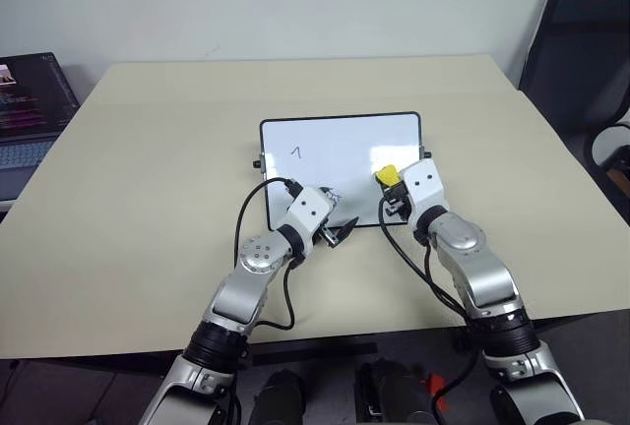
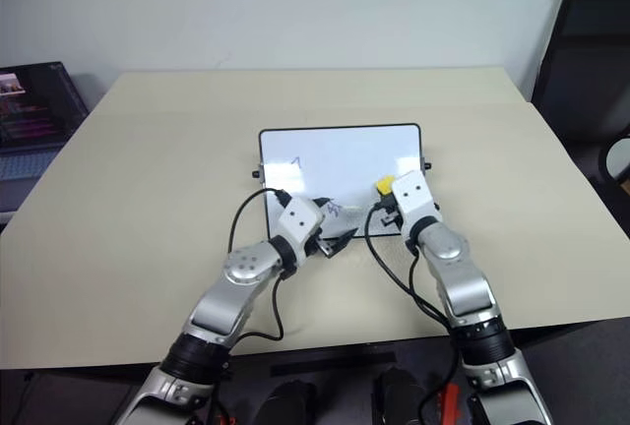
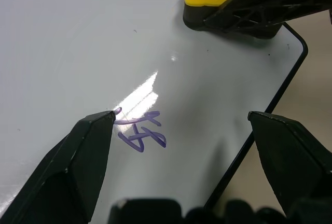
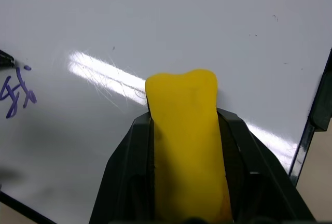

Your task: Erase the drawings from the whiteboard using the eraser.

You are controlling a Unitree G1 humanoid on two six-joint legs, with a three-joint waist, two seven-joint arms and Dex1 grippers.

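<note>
On the far left, a laptop [image 1: 30, 110] sits half cut off by the edge. The left gripper [image 1: 338, 233] has its fingers spread wide at the whiteboard's [image 1: 335, 145] near edge, straddling the purple scribble [image 3: 141, 130], which is hard to make out from the head views. A small handwritten "1 [image 1: 296, 151]" sits further up the board. The right gripper [image 1: 391, 189] is clamped on the yellow eraser [image 4: 187, 136], long axis running along the fingers, nose pointing away over the board's right side. Beige table [image 1: 148, 179], white wall, and a dark chair [image 1: 581, 41] at the right.
</note>
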